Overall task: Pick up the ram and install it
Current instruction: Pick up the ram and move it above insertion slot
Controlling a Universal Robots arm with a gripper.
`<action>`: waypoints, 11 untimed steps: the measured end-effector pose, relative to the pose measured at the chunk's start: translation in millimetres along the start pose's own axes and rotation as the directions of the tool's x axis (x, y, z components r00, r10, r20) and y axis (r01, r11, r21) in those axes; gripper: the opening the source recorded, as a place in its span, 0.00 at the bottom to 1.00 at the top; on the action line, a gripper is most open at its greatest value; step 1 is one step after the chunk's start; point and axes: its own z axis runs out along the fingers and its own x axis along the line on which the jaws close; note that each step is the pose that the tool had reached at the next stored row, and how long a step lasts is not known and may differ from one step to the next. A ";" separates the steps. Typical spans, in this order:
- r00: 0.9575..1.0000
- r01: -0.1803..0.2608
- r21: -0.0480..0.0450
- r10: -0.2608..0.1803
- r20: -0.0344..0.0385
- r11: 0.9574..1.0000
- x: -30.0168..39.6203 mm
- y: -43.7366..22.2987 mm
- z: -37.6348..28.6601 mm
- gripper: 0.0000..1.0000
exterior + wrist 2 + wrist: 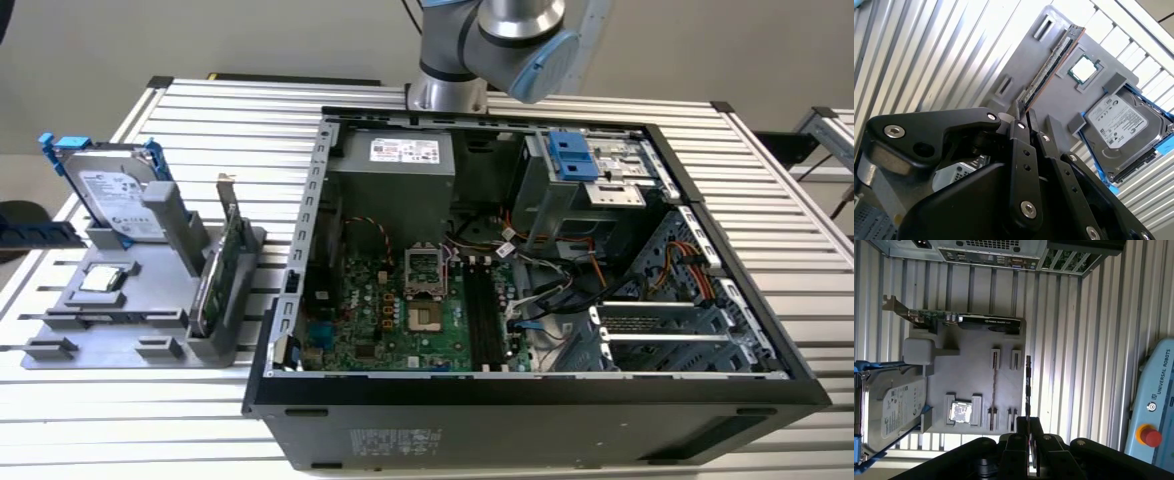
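The ram (1027,385) is a thin stick seen edge-on, and it juts straight out from my gripper (1028,424), whose black fingers are shut on one end. In the second wrist view the ram (1051,65) runs from my gripper (1024,114) out over the grey parts tray (1054,115). It hangs above the tray's edge (1004,390), clear of the small holders. In the exterior view the arm (494,40) stands behind the open computer case (534,400), and the motherboard's long memory slots (483,310) lie bare.
The grey tray (80,335) on the exterior view's left holds a silver hard drive (114,195) with blue rails, a green card (220,265) and a processor chip (104,280). A pendant with a red button (1149,436) lies on the slatted table (1079,340).
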 end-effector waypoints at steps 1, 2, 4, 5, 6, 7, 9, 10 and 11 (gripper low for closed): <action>1.000 0.000 0.000 0.000 0.000 1.000 -0.1 0.0 -0.5 0.00; 1.000 0.000 0.000 0.000 0.000 1.000 -0.1 0.0 -1.2 0.00; 1.000 0.000 0.000 0.000 0.000 1.000 -0.2 0.0 -2.7 0.00; 1.000 0.000 0.000 0.000 0.000 1.000 -0.3 0.1 -3.5 0.00; 1.000 0.000 0.000 0.000 0.000 1.000 -0.3 0.1 -4.5 0.00; 1.000 0.000 0.000 0.000 0.000 1.000 -0.3 0.1 -5.5 0.00; 1.000 0.000 0.000 0.000 0.000 1.000 -0.4 0.0 -7.1 0.00; 1.000 0.000 0.000 0.000 0.000 1.000 -0.5 0.0 -7.9 0.00; 1.000 0.000 0.000 0.000 0.000 1.000 -0.5 0.0 -8.7 0.00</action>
